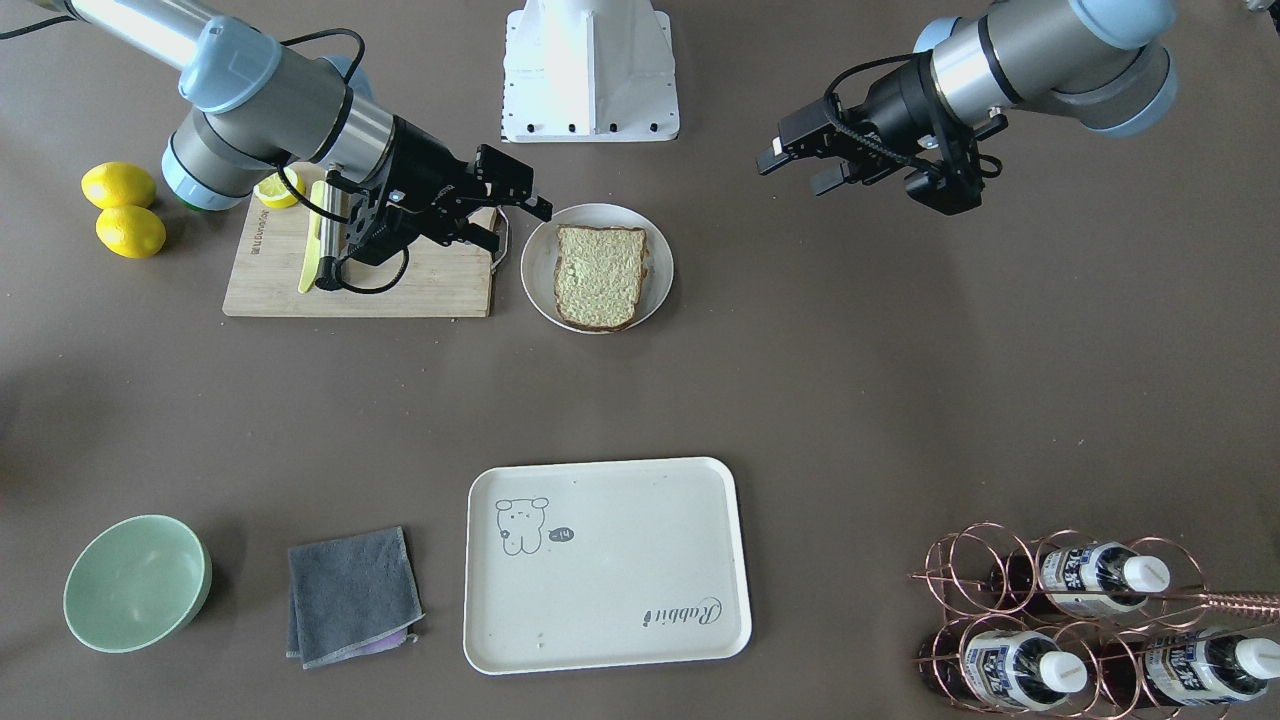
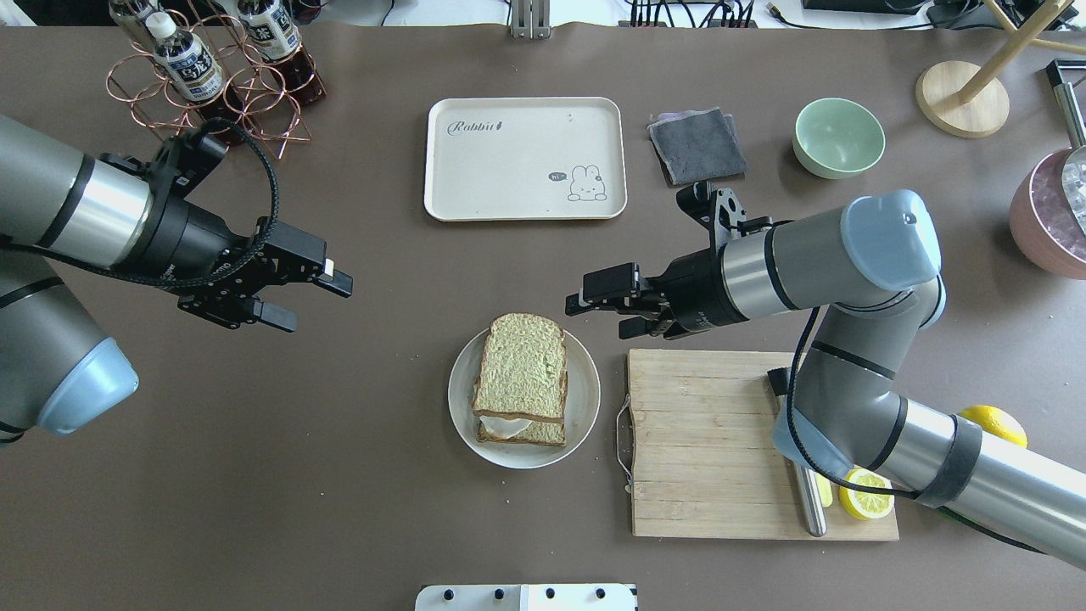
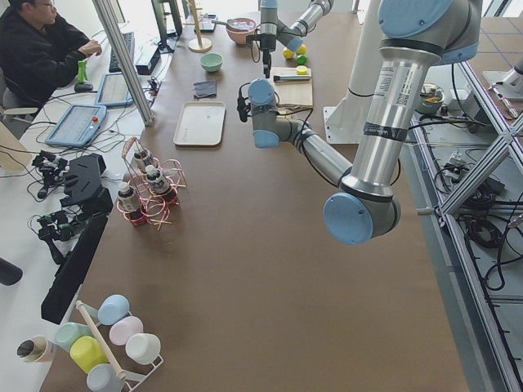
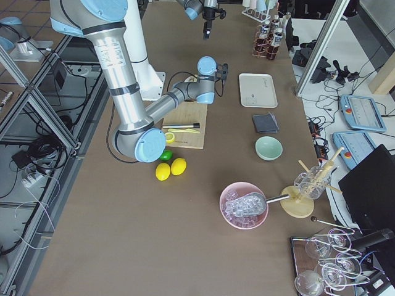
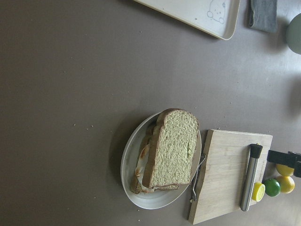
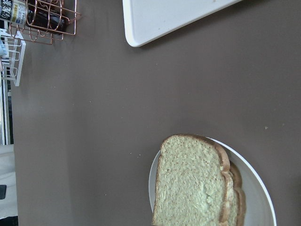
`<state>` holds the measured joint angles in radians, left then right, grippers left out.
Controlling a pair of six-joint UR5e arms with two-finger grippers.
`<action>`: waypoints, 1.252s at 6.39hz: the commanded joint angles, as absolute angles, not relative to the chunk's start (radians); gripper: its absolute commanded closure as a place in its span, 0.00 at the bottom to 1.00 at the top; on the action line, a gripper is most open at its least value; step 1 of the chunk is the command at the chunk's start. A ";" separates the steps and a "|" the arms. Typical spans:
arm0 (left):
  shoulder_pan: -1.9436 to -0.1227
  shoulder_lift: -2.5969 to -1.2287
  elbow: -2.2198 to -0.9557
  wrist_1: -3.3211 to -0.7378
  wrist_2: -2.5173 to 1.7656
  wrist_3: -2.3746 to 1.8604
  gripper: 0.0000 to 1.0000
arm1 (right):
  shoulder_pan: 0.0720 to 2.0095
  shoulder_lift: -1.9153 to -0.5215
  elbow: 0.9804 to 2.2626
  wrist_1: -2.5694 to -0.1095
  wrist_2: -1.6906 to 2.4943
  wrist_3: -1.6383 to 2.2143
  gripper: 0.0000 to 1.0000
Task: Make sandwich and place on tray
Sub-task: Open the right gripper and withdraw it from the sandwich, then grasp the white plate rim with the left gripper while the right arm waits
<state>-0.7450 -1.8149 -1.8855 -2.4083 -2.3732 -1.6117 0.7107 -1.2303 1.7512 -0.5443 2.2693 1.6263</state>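
Observation:
The sandwich (image 2: 519, 378) lies on a round white plate (image 2: 585, 399) at the table's middle: two bread slices stacked, with white egg (image 2: 501, 424) showing between them. It also shows in the front view (image 1: 600, 275) and in both wrist views (image 5: 171, 148) (image 6: 193, 183). The cream tray (image 2: 522, 157) lies bare on the far side of the plate, but on its near side in the front view (image 1: 605, 590). My left gripper (image 2: 314, 301) is open and empty, in the air to the plate's left. My right gripper (image 2: 602, 316) is open and empty, just off the plate's right rim.
A wooden cutting board (image 2: 713, 441) with a knife (image 2: 806, 492) and a lemon half (image 2: 865, 494) lies right of the plate. A grey cloth (image 2: 696, 144) and a green bowl (image 2: 838, 136) sit right of the tray. A copper bottle rack (image 2: 212, 76) stands far left.

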 commanded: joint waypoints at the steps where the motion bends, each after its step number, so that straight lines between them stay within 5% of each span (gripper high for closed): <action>1: -0.613 -1.798 -1.887 -2.408 -2.240 -1.609 0.03 | 0.826 -1.267 1.772 -0.543 2.432 1.623 0.00; 4: -0.415 -1.801 -1.858 -2.408 -1.900 -1.606 0.16 | 0.858 -1.302 1.775 -0.540 2.457 1.589 0.00; 8: -0.403 -1.880 -1.755 -2.408 -1.812 -1.606 0.27 | 0.854 -1.316 1.772 -0.540 2.454 1.569 0.00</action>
